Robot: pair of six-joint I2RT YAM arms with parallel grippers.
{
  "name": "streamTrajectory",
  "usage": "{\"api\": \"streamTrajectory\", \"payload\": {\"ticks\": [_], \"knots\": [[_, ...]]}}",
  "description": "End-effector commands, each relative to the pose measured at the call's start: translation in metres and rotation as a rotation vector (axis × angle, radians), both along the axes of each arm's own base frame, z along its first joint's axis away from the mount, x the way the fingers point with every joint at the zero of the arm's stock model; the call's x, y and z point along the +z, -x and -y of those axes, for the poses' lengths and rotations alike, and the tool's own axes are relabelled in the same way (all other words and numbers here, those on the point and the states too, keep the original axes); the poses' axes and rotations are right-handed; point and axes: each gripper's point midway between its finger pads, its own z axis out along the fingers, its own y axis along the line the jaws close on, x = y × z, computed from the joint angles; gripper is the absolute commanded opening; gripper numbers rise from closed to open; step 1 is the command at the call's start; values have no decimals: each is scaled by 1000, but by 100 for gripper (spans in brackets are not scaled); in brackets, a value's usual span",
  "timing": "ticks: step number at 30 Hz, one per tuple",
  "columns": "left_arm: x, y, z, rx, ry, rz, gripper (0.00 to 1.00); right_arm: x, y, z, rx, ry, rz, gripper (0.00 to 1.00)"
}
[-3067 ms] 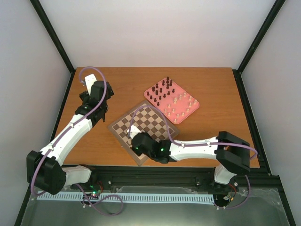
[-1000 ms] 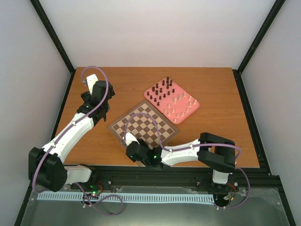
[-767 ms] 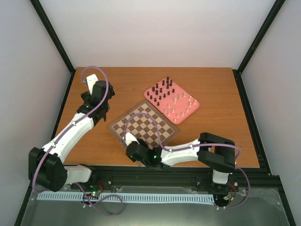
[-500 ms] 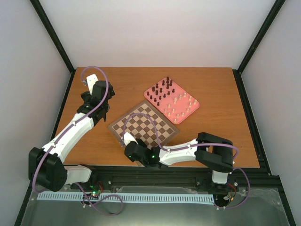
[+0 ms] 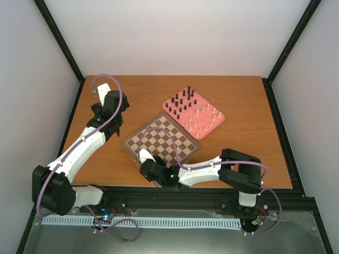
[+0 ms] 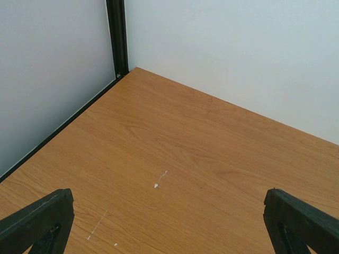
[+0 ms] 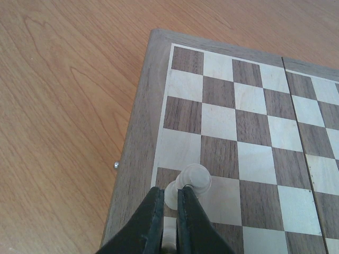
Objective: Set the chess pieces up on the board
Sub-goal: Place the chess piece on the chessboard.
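The chessboard point(image 5: 162, 142) lies at the table's middle with no pieces standing on it in the top view. My right gripper point(image 5: 143, 159) is at its near-left corner, shut on a cream chess piece point(image 7: 194, 181) held low over the edge squares of the board point(image 7: 254, 137). The black fingers point(image 7: 153, 211) pinch its stem. The dark brown pieces point(image 5: 181, 102) and the cream pieces point(image 5: 204, 117) stand on the pink tray point(image 5: 218, 122). My left gripper point(image 5: 104, 98) is open and empty over bare table at the far left.
A small metal stud point(image 7: 116, 164) sits at the board's outer edge. The black corner post point(image 6: 117, 37) and white walls close off the table's back left. Bare wood lies left of the board.
My right gripper has come down with the cream piece, then nearly stopped at the corner. The left arm has not moved.
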Motion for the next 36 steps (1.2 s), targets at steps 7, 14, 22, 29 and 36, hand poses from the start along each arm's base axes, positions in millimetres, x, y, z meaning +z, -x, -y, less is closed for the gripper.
{"api": "streamTrajectory", "payload": {"ticks": [7, 14, 22, 29, 36], "knots": [[13, -3, -2, 4, -5, 27, 100, 1, -2, -4, -21, -4, 16, 12], [14, -3, -1, 2, -4, 28, 100, 3, -2, -5, -17, -4, 17, 16], [14, -3, -1, 3, -5, 29, 100, 8, -1, -4, -11, -15, 18, 19], [13, -4, -1, 1, -5, 26, 100, 12, 0, -3, -4, -28, 14, 20], [13, -4, -1, 0, -5, 25, 100, 15, 1, -1, -4, -39, 20, 22]]}}
